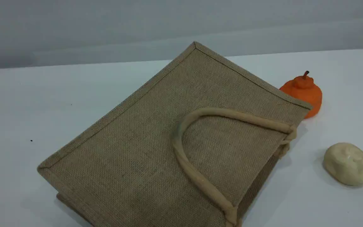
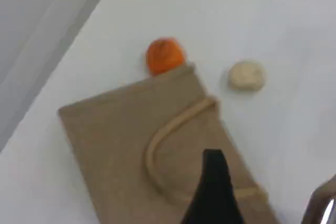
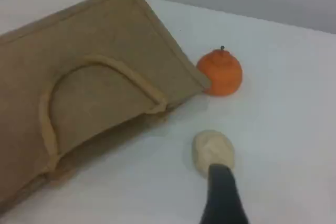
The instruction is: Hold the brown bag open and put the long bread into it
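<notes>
Down below left pincer [image 2: 214, 178], brown bag [image 2: 126, 129].

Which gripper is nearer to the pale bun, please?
The right gripper: it hangs well above the pale bun, while the left gripper hovers over the brown bag, farther from it.

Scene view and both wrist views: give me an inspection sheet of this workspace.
Surface: white table, a few tiny dark specks.
Job's things: brown jute bag lies flat, one beige loop handle on its upper face, mouth not held open. Long bread: nothing seen in any view.
Clutter: orange toy fruit with a stem at the bag's far right corner; pale bun apart, right of the bag.
Grippers: left gripper open over the bag, holding nothing; right gripper open, well above the bun, holding nothing. Neither shows in the scene view.
Cables: nothing seen.
Surroundings: plain grey wall behind the table.
</notes>
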Tool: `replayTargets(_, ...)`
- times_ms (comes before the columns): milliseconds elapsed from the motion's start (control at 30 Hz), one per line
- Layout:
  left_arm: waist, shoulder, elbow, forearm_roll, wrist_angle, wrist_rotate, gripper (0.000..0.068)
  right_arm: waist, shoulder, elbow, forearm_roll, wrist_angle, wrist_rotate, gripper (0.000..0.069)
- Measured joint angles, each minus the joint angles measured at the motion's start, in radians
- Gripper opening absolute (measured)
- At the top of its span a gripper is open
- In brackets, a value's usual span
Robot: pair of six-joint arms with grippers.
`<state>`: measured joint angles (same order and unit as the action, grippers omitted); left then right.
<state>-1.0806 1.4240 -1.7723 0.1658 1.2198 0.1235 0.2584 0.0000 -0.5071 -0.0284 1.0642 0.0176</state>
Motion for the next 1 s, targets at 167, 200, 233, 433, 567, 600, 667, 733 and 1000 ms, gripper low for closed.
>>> replayTargets(167,0.000,-0.079,0.183,-0.007,0.000,-0.027,0.0502,0.013,0.000,0.000,0.003,0.000,0.000,0.0407)
replayTargets(200,0.000,-0.102,0.218,-0.007,0.001,-0.040,0.0502,0.013,0.000,0.000,0.003,0.000,0.000,0.0407)
replayTargets(233,0.000,-0.122,0.261,-0.007,-0.001,-0.053,0.0502,0.013,0.000,0.000,0.003,0.000,0.000,0.0407)
replayTargets(433,0.000,-0.298,0.500,-0.008,-0.001,-0.135,0.0502,0.013,0.000,0.000,0.003,0.000,0.000,0.0407)
replayTargets(567,0.000,-0.450,0.648,-0.027,-0.001,-0.204,0.0502,0.013,0.000,0.000,0.002,0.000,0.000,0.0407)
replayTargets(600,0.000,-0.487,0.684,-0.039,-0.001,-0.206,0.0502,0.013,0.000,0.000,0.002,0.000,0.000,0.0407)
replayTargets(667,0.000,-0.580,0.748,-0.060,0.001,-0.209,0.0502,0.013,0.000,0.000,0.002,0.000,0.000,0.0407)
replayTargets(733,0.000,-0.669,0.816,-0.083,0.004,-0.218,0.0502,0.013,0.000,0.000,0.002,0.000,0.000,0.0407)
replayTargets(1000,0.000,-1.007,1.058,-0.036,0.003,-0.340,0.0502,0.013,0.000,0.000,0.003,0.000,0.000,0.0407)
